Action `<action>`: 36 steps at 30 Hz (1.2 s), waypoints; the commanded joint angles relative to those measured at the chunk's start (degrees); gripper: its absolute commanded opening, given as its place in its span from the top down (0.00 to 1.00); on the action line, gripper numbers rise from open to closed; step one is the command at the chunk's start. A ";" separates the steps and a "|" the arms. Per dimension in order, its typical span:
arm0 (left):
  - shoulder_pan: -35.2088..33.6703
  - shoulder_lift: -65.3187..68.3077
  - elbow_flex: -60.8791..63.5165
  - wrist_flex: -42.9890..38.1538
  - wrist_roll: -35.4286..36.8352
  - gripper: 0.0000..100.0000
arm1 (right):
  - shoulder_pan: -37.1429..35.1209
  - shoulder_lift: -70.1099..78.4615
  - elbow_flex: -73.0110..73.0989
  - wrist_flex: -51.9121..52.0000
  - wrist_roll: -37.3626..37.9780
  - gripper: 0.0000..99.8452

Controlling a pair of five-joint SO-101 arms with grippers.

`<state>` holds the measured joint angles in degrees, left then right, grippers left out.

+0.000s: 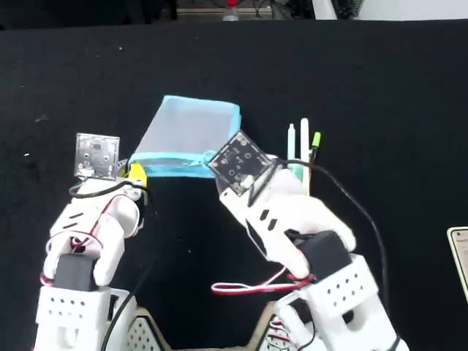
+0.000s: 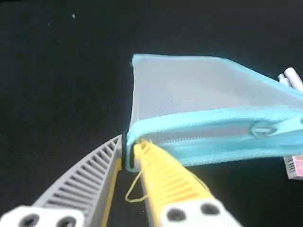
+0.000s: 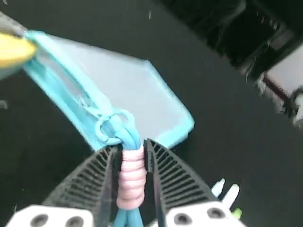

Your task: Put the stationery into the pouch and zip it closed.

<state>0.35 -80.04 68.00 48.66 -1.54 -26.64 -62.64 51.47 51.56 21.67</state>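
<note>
Black cloth covers the table [image 1: 380,80] from edge to edge, and near its middle the two grippers hold up a pale blue mesh pouch [image 1: 191,130] with turquoise fabric trim. It is held with its zippered edge turned toward the two arms. The left gripper [image 2: 129,142] is closed on the corner of the pouch at one end of the zipper. Its grey ribbed finger sits on one side of the trim and its yellow ribbed finger [image 2: 163,177] on the other, with a loose yellow thread hanging beside them. In the high view the same gripper [image 1: 134,172] meets the pouch's near left corner. The right gripper [image 3: 130,147] is at the other end of the zippered edge. Its two black ribbed fingers are clamped on the zipper cord [image 3: 130,177], a turquoise cord wrapped in a pink coiled sleeve. The cord runs up to a turquoise ring [image 3: 110,128] on the zipper slider. Whether the zipper itself is open or drawn shut cannot be told. Three pens [image 1: 303,146] lie side by side on the cloth just to the right of the pouch, outside it: one pale blue, one white, one with a green cap. A pale card [image 1: 459,252] lies at the table's right edge, well apart from everything else.
</note>
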 commanded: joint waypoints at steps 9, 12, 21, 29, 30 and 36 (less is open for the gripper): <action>-0.92 -0.09 -19.30 10.11 -1.67 0.96 | -3.52 5.41 -16.31 1.05 0.79 0.99; -0.92 0.00 -22.46 10.55 -5.80 0.96 | -3.52 9.45 -21.67 4.40 0.79 0.99; -2.07 13.54 -39.43 21.89 -9.49 0.96 | -3.60 18.51 -36.70 14.42 1.14 0.99; -2.33 35.69 -63.25 37.80 -9.67 0.84 | -3.43 18.77 -36.97 14.68 1.14 0.99; -2.33 37.80 -65.54 39.56 -9.67 0.82 | -3.43 18.77 -36.97 14.68 0.97 0.99; -2.33 46.77 -71.16 43.87 -9.67 0.81 | -3.52 18.77 -36.97 14.51 0.79 0.99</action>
<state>-1.58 -37.32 1.80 91.21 -10.77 -29.71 -44.09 18.24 66.07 22.37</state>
